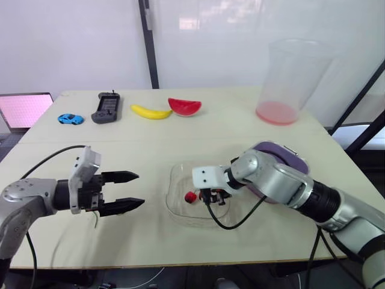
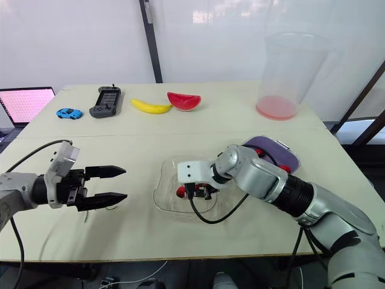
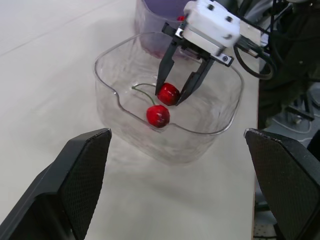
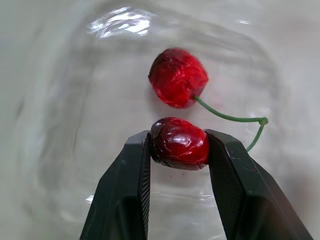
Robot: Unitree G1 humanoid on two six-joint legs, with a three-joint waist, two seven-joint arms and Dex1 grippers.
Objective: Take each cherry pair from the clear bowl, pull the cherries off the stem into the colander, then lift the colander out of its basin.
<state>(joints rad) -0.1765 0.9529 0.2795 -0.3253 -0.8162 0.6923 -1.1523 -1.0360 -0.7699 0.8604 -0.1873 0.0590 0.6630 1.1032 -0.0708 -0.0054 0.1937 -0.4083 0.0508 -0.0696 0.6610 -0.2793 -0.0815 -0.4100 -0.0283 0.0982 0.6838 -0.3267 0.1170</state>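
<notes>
R gripper clamps 1 fruit of the cherry pair, low inside the clear bowl; L gripper gapes empty nearby. Fruit prob. soft, slick (thin stem snaps easily), so pinch the free cherry gently

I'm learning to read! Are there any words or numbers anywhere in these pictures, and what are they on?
None can be read.
The black handheld device: any markings are too small to read.
The laptop screen: plain pink, no words.
</notes>
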